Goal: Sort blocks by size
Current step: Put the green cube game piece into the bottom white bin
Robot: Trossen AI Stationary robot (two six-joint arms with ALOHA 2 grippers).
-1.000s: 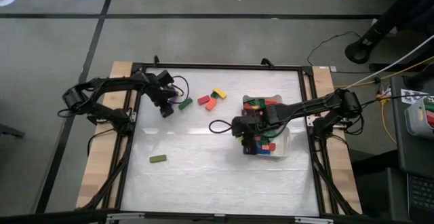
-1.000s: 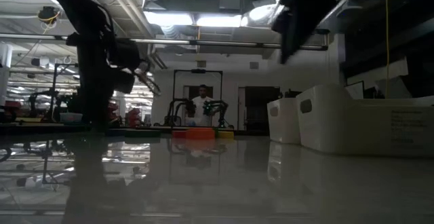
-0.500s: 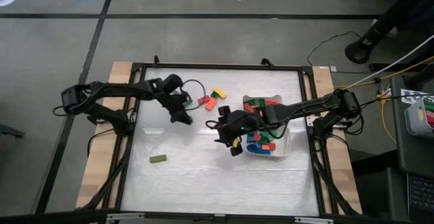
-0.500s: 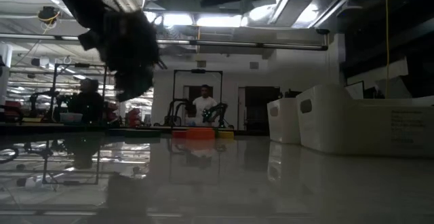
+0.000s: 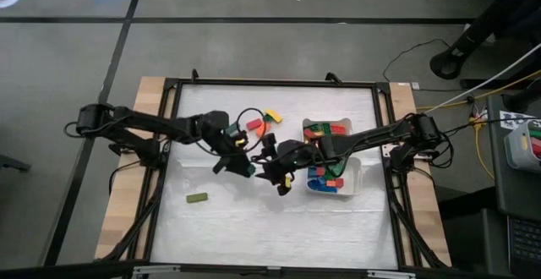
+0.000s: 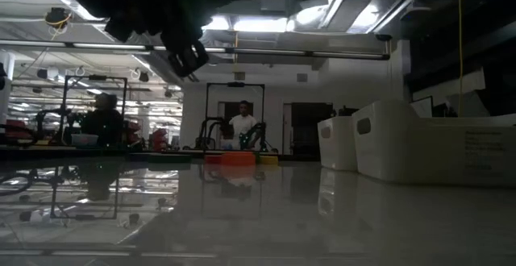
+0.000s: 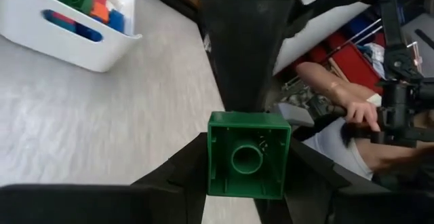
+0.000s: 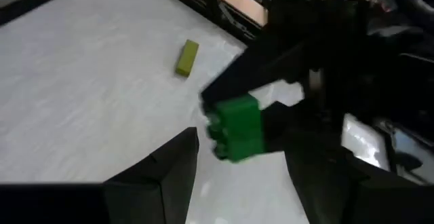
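A square green plastic brick (image 7: 248,156) sits clamped in the left gripper (image 5: 243,166), held over the middle of the white surface (image 5: 254,220). The right gripper (image 5: 280,183) hangs just beside it, jaws partly open and empty. Only the right wrist view shows the brick's studded side (image 8: 234,127). From above, a white rectangular tray (image 5: 353,180) of mixed coloured bricks lies under the right arm, and a long olive-green bar (image 5: 197,198) lies well apart. The low view shows a person (image 6: 241,126) standing in the lit room beyond.
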